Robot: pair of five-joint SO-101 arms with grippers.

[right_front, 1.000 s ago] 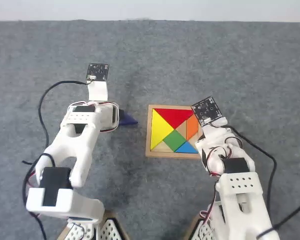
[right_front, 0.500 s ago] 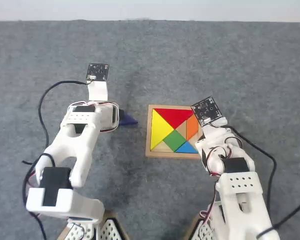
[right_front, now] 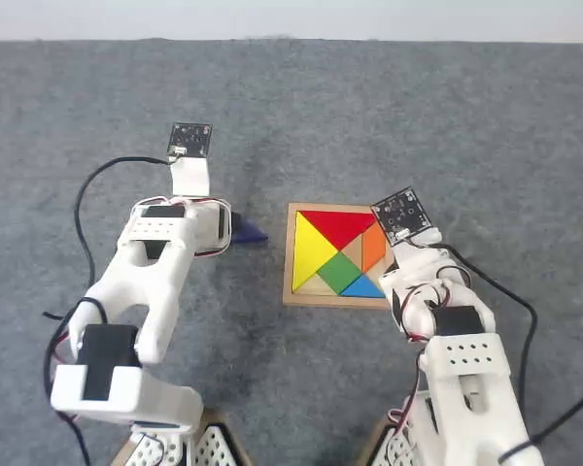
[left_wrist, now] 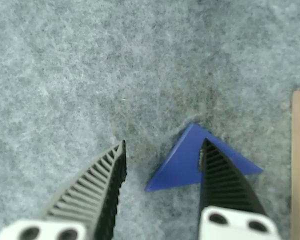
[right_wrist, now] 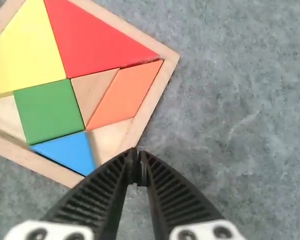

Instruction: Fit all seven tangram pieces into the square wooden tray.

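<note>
Left fingers [left_wrist: 163, 145] are spread wide and hanging low over the grey carpeted worktop [right_front: 466, 126]. The dark blue triangle [left_wrist: 182, 165] sits right under them: one finger lies across part of it, the other stands off on bare carpet just beside its slanted edge. I can't tell whether that finger is touching the piece or only over it. From above, the triangle [right_front: 250, 233] lies flat near the tray's [right_front: 290, 257] left rim, outside it. My right fingers [right_wrist: 138, 160] are pressed together with nothing between them, parked just off the tray's corner. Inside the tray I count a red triangle [right_wrist: 90, 40], a yellow triangle [right_wrist: 25, 55], a green square [right_wrist: 47, 110], an orange parallelogram [right_wrist: 125, 92] and a light blue triangle [right_wrist: 67, 150]. Bare wood colour shows in the middle and at two edges, and I can't say whether that is a pale piece or an open slot. Either way the job looks unfinished, with the dark blue one out here. I reckon this piece is light, stiff and thin, painted smooth, so likely slick against my ribbed pads. Lying flat on soft pile, it offers only its thin edges. I'd straddle it properly, one finger on the long side and the other against the opposite corner, low into the nap. A lopsided squeeze could make it swivel or skid away.
</note>
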